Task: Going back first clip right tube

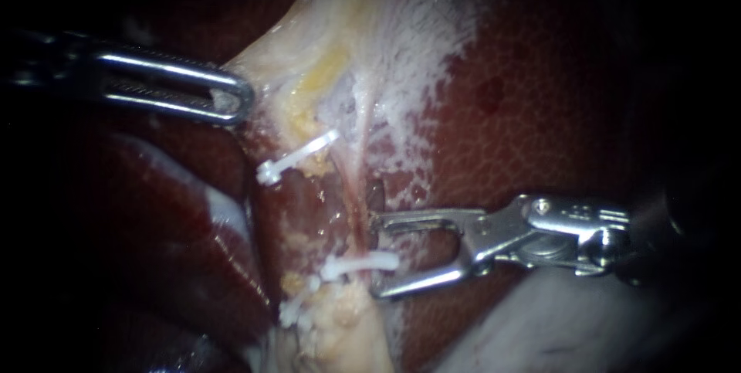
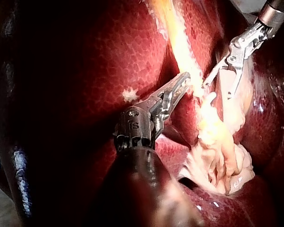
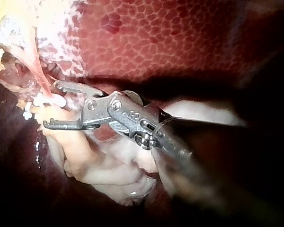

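Note:
My right instrument (image 1: 376, 257) comes in from the right with its jaws open, their tips on either side of a white clip (image 1: 359, 265). That clip sits across the thin pink right tube (image 1: 353, 188). The right wrist view shows the same clip (image 3: 47, 100) just ahead of the open jaws of my right instrument (image 3: 51, 105). Higher up and to the left, a second white clip (image 1: 297, 158) lies across pale tissue. My left instrument (image 1: 231, 101) is shut on the edge of the pale yellowish tissue (image 1: 324, 56). In its own view, my left instrument (image 2: 182, 84) pulls that tissue taut.
Dark red liver (image 1: 540, 110) surrounds the field. More white clip material (image 1: 293, 311) lies low in the fatty tissue. A pale fold (image 1: 540, 327) lies under my right instrument's shaft. My right instrument (image 2: 219, 89) is also seen beyond my left one.

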Robot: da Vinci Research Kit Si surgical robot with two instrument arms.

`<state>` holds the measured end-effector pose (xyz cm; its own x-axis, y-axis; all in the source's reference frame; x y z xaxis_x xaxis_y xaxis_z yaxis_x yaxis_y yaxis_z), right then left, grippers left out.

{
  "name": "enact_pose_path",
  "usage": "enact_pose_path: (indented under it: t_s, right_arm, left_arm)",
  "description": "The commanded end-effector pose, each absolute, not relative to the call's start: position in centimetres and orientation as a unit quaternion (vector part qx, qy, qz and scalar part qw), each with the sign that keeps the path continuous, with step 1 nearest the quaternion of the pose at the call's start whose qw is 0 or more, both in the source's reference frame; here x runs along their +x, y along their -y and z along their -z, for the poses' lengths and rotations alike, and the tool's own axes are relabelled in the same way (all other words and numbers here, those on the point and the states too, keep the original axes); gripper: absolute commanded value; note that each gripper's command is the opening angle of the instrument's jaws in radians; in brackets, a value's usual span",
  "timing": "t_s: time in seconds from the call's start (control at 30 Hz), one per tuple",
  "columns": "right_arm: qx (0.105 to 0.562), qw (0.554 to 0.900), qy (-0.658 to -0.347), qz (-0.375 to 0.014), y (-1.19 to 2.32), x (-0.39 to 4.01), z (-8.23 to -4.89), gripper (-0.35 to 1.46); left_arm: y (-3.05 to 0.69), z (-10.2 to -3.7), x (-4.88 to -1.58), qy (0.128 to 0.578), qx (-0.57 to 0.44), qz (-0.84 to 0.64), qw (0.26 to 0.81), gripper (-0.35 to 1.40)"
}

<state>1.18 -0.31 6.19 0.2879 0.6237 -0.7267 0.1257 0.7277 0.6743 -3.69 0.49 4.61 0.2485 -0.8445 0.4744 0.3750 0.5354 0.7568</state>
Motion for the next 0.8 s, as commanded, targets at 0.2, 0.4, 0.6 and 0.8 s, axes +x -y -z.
enact_pose_path:
  t_s: [0.2, 0.4, 0.6, 0.8]
  right_arm:
    - [0.302, 0.740, -0.579, -0.163, 0.14, 0.95, -6.05, 0.60]
    - [0.279, 0.747, -0.587, -0.141, -0.04, 0.74, -5.91, 0.60]
    - [0.263, 0.752, -0.591, -0.127, -0.16, 0.62, -5.81, 0.60]
    - [0.256, 0.754, -0.594, -0.119, -0.18, 0.59, -5.78, 0.60]
  left_arm:
    - [-0.48, -4.65, -3.69, 0.457, 0.255, 0.408, 0.748, -0.35]
    - [-0.48, -4.68, -3.69, 0.458, 0.255, 0.407, 0.748, -0.35]
    - [-0.48, -4.70, -3.69, 0.458, 0.255, 0.407, 0.748, -0.35]
    - [-0.47, -4.72, -3.70, 0.458, 0.255, 0.407, 0.748, -0.35]
